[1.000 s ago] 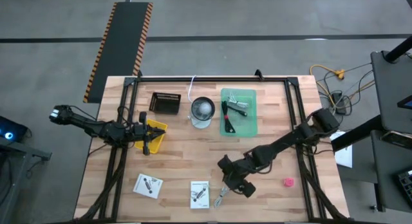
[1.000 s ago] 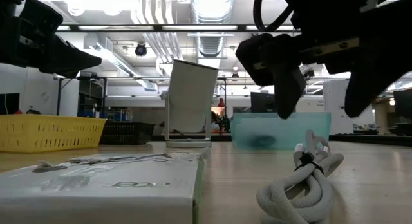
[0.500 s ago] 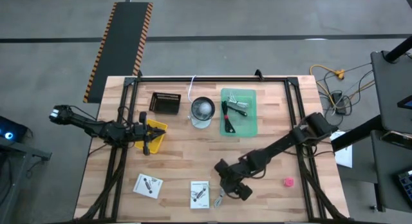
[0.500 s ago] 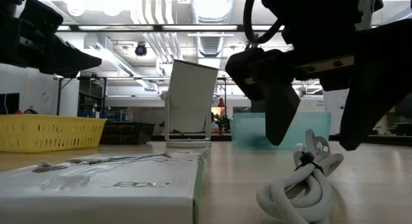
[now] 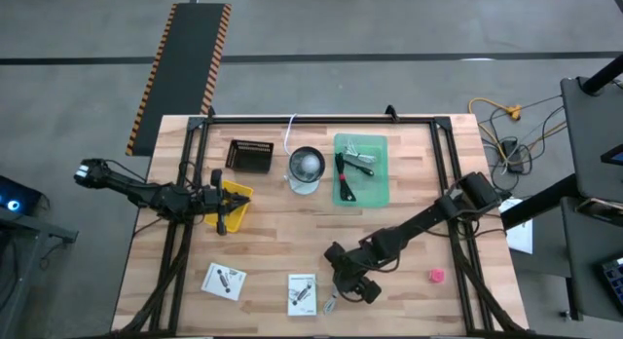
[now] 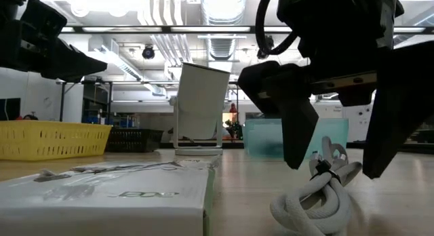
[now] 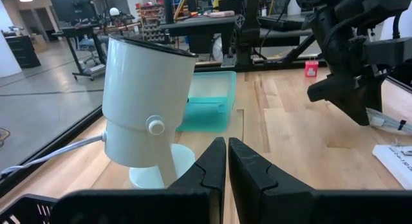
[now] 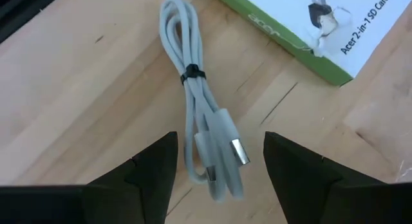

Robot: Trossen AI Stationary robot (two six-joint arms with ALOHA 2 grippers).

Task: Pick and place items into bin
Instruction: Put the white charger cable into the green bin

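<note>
Overhead, ceiling lights point(image 6: 220, 2) shine above the bare wooden table point(image 5: 282, 237).

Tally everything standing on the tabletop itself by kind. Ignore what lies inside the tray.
Baskets: 2
Green tray: 1
White appliance: 1
White boxes: 2
White cable: 1
Pink lump: 1
Total: 8
</note>
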